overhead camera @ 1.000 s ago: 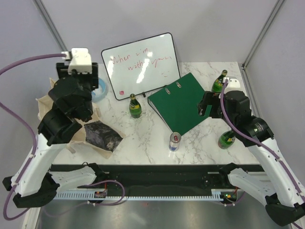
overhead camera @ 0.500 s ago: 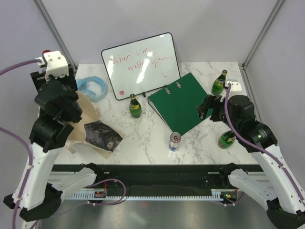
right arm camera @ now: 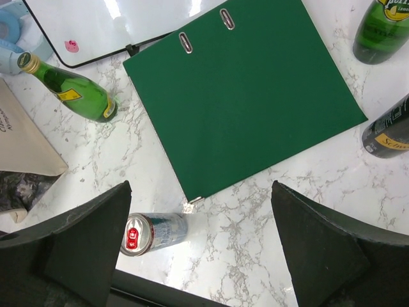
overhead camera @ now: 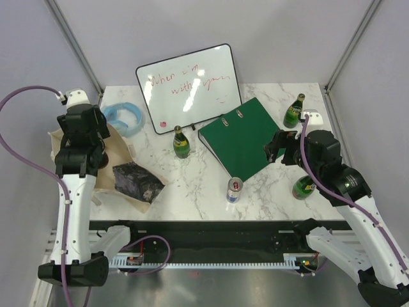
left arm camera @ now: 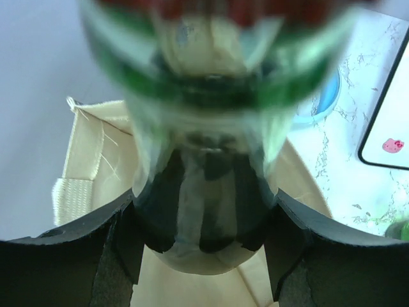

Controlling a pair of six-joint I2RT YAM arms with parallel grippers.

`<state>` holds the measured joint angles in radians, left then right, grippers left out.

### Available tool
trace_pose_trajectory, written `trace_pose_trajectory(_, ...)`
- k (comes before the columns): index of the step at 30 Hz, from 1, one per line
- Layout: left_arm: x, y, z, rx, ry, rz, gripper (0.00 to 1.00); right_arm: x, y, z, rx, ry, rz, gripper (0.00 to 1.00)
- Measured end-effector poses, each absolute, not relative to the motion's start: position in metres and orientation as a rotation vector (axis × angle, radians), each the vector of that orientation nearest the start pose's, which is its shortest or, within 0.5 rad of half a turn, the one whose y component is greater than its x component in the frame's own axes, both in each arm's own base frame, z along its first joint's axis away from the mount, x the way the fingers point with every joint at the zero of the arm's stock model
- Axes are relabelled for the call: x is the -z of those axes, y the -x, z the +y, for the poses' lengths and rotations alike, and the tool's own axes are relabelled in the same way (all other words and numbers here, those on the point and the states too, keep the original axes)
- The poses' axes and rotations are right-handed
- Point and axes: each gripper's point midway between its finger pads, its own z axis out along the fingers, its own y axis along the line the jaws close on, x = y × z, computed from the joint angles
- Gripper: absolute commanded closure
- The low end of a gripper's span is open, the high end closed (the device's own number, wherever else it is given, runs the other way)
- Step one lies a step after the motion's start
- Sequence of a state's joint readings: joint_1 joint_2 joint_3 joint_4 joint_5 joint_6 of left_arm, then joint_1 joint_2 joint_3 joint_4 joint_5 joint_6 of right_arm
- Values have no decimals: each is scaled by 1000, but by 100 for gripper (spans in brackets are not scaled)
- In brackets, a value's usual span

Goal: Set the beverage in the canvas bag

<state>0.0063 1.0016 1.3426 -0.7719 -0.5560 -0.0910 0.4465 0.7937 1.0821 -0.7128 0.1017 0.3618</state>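
**As the clear bottle [left arm camera: 211, 160] hangs over the canvas bag [left arm camera: 96, 147], lower it in**

The canvas bag lies right under the left gripper [left arm camera: 204, 211], which is clamped on the clear bottle. Next, I think, the bottle must go down into the floppy mouth. The right gripper [right arm camera: 201, 224] is wide apart, holding nothing. Under it lie a green folder [right arm camera: 243, 96] and a small can [right arm camera: 153, 233]; neither blocks the bag.

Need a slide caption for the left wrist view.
Left gripper holds a clear bottle above the beige canvas bag; whiteboard corner at right.
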Motion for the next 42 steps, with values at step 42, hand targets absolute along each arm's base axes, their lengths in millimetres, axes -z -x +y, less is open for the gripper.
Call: trace_pose_trajectory(42, -179, -316, 120, -305, 582, 1810, 95, -282, -241, 111, -409, 27, 2028, 2)
